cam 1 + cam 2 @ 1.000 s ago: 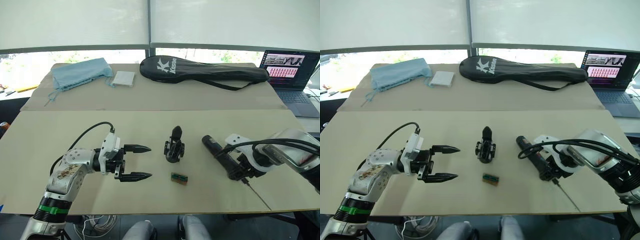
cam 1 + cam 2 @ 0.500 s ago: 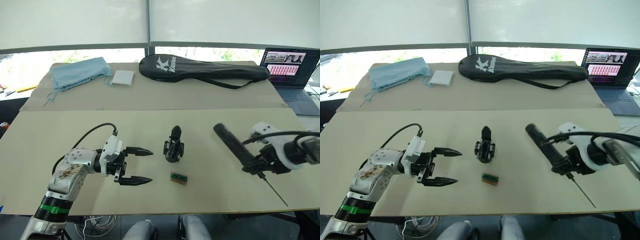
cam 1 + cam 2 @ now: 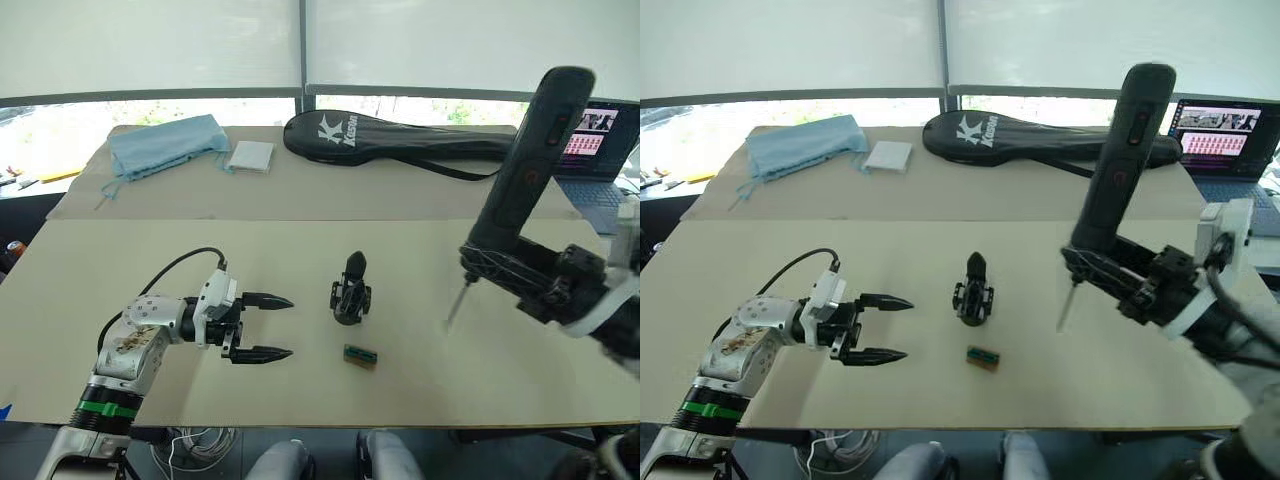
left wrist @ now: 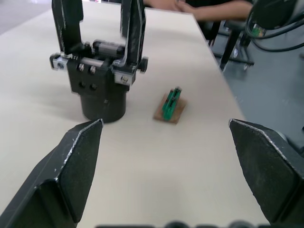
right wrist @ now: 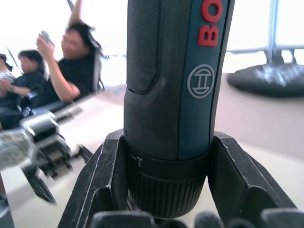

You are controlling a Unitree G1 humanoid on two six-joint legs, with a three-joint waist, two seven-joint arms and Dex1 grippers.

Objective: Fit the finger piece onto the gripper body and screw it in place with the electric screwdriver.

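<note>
On the tabletop [image 3: 300, 260], the right tool [image 3: 500, 270] at three o'clock is clamped on the electric screwdriver [image 3: 520, 170], raised with its bit pointing down. The left tool [image 3: 268, 326] at eight o'clock gapes empty. The gripper body [image 3: 350, 292] stands at centre. No finger piece has visibly been picked up; fitting and screwing seem undone.

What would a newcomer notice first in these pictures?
The thick black electric screwdriver stands out, held nearly upright in the right gripper, bit down above the beige table. At the table's middle stands the small black gripper body, with the open left gripper beside it.
</note>
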